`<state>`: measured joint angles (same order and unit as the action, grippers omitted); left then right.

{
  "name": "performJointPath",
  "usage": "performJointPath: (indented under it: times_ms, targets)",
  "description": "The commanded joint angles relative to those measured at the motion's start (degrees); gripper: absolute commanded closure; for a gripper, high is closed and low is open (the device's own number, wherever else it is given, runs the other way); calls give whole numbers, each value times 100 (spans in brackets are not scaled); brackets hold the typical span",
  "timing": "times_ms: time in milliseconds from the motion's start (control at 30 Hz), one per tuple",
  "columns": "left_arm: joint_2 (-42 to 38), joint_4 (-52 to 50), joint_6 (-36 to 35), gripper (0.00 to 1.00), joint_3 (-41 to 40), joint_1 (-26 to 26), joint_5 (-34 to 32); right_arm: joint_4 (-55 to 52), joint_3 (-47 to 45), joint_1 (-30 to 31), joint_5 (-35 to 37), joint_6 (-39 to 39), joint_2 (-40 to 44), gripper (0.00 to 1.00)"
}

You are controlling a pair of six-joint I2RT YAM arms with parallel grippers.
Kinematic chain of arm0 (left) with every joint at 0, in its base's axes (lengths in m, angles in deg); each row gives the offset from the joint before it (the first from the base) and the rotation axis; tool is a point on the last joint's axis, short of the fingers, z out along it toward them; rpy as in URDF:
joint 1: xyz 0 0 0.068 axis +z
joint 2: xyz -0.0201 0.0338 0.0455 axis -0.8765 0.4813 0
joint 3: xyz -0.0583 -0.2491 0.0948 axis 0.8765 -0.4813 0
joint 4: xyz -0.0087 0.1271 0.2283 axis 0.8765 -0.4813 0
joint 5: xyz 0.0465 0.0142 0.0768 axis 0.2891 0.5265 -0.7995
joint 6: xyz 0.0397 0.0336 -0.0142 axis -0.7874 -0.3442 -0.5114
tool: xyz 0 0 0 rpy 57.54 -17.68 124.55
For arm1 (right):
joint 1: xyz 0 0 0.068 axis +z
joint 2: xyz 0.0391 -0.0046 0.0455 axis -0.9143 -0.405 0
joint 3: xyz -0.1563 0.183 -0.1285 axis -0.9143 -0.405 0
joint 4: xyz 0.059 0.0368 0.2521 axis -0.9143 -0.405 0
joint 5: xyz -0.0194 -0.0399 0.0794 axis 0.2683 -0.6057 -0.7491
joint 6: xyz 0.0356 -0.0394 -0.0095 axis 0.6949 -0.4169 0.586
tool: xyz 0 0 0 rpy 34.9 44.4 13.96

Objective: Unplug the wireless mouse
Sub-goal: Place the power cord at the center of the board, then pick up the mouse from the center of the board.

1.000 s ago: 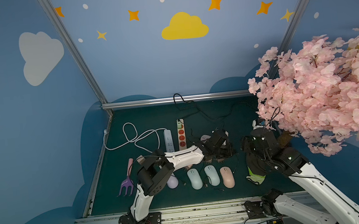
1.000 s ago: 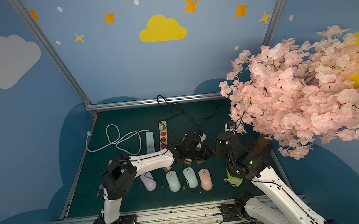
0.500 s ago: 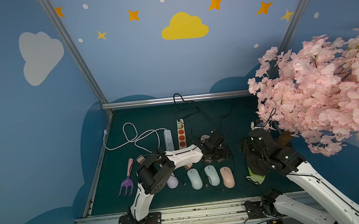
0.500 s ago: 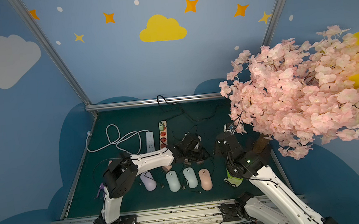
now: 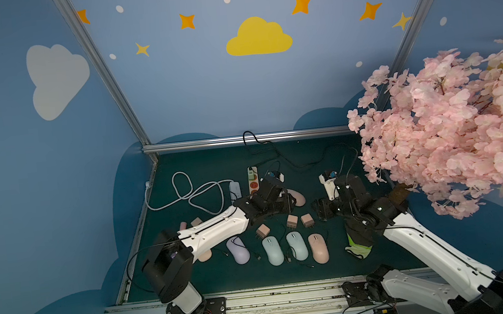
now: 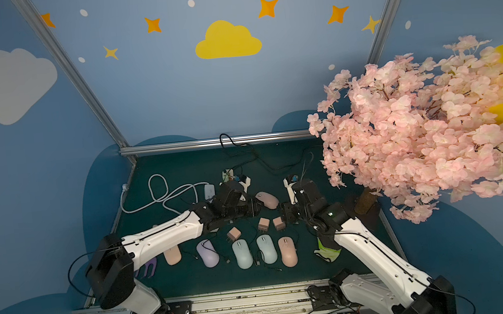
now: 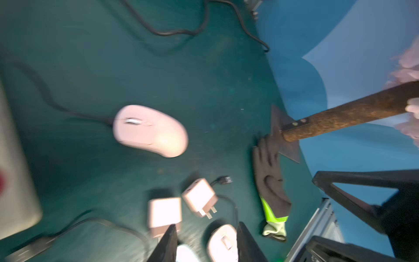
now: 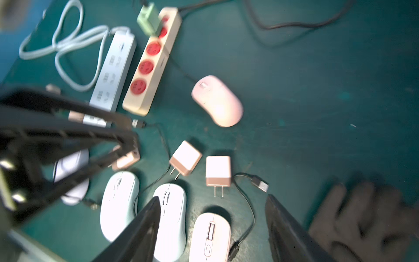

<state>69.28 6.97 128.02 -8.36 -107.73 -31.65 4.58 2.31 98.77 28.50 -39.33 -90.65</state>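
Observation:
A pink mouse (image 5: 298,197) (image 7: 150,131) (image 8: 217,101) lies mid-mat with a black cable at its nose running toward a cream power strip (image 8: 152,61) with red sockets. A green charger (image 8: 148,19) sits plugged into the strip's far end. My left gripper (image 5: 287,205) (image 7: 205,245) hovers just left of the mouse, open and holding nothing. My right gripper (image 5: 321,211) (image 8: 210,226) hangs to the mouse's right, open wide and holding nothing. Three loose pink chargers (image 5: 292,220) lie between the grippers and the front row of mice.
Several mice (image 5: 273,251) lie in a front row with loose cable ends. A white power strip (image 8: 113,70) with a coiled white cord sits left of the cream one. A glove (image 5: 360,246) and the blossom tree's trunk (image 5: 399,193) crowd the right side.
My left gripper has opened and drawn back to the left, uncovering the pink mouse. My right gripper has moved left toward the middle and opened wider.

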Motion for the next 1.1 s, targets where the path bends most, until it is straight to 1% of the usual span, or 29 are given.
performJointPath:
  times_ms: [0,100,167,267,367,433,567,600,633,733,967,1067]
  targets:
    - [-437,29,-214,50,-411,352,71,83,431,1,-700,-666,-550,24]
    - [-839,45,-170,45,-751,716,257,7,822,-20,-852,-983,-1235,18]
    - [-1092,73,-175,39,-939,942,395,-155,1197,-19,-729,-1055,-1765,14]
    - [-1401,219,-129,33,-1208,1282,725,-633,1851,-43,-681,-1600,-2514,12]
    - [-1640,454,41,33,-1497,1688,1236,-1284,2608,-91,-762,-2277,-3345,11]
    - [-1758,673,196,33,-1681,1966,1687,-1477,2958,-119,-785,-2603,-3798,10]
    - [-1930,658,304,33,-1832,2295,1995,-1520,3268,-289,-875,-2992,-4337,10]
    - [-1984,610,281,34,-1862,2347,1997,-1526,3334,-323,-857,-3047,-4433,10]
    - [-2030,581,270,34,-1883,2385,1996,-1540,3391,-352,-825,-3266,-4540,10]
    - [-2088,575,274,35,-1958,2497,2022,-1566,3549,-444,-686,-3476,-4847,10]
    - [-1783,945,453,35,-2038,2737,2187,-1492,3961,-583,-653,-3684,-5459,12]
    - [-1573,989,461,35,-1975,2743,2109,-1460,4137,-577,-744,-3694,-5687,13]
